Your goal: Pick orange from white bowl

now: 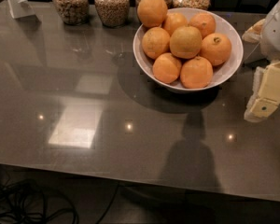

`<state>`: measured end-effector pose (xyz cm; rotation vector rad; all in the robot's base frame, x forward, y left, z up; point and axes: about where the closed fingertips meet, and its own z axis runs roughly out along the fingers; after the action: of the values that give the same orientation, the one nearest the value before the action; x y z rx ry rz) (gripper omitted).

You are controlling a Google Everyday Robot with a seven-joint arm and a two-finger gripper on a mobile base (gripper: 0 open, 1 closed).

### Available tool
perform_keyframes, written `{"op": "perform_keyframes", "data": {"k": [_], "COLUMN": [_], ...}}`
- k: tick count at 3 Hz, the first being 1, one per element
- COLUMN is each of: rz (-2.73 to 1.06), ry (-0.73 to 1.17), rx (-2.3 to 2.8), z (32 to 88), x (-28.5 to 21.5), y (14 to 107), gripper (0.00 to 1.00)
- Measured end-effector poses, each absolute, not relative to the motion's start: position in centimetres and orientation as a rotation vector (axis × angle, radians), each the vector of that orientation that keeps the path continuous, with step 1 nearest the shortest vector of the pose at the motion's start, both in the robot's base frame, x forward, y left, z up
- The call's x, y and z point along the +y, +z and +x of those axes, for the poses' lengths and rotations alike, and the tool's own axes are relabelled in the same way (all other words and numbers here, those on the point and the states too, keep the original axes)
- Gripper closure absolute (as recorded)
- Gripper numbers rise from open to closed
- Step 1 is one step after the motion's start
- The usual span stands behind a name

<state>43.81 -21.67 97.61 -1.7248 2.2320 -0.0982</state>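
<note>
The white bowl [228, 29] stands on the grey table at the back right and is heaped with several oranges. A large, evenly bright orange [152, 10] sits highest, at the bowl's far left rim. A duller yellow-brown orange [185, 42] lies in the middle, and one with a dark stem dot [216, 49] lies at the right. My gripper [266, 94] hangs at the right edge of the view, to the right of the bowl and slightly nearer, above the table and apart from the bowl. It holds nothing that I can see.
Several glass jars of grains [112, 4] stand in a row behind the bowl. A white stand [17, 3] sits at the back left corner. The table's front edge [130, 176] runs across the bottom, with cables [28, 209] on the floor below.
</note>
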Motion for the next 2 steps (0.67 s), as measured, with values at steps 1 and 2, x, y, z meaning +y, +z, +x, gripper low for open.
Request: {"op": "perform_keyframes", "data": {"k": [1, 2], "rz": [-1.725, -1.676], "ry": [-0.098, -0.043], "rx": [2.232, 2.133], "z": [43.8, 46.1], "x": [-21.7, -20.3], "y": [97.6, 98.2], "gripper": [0.0, 0.0]}}
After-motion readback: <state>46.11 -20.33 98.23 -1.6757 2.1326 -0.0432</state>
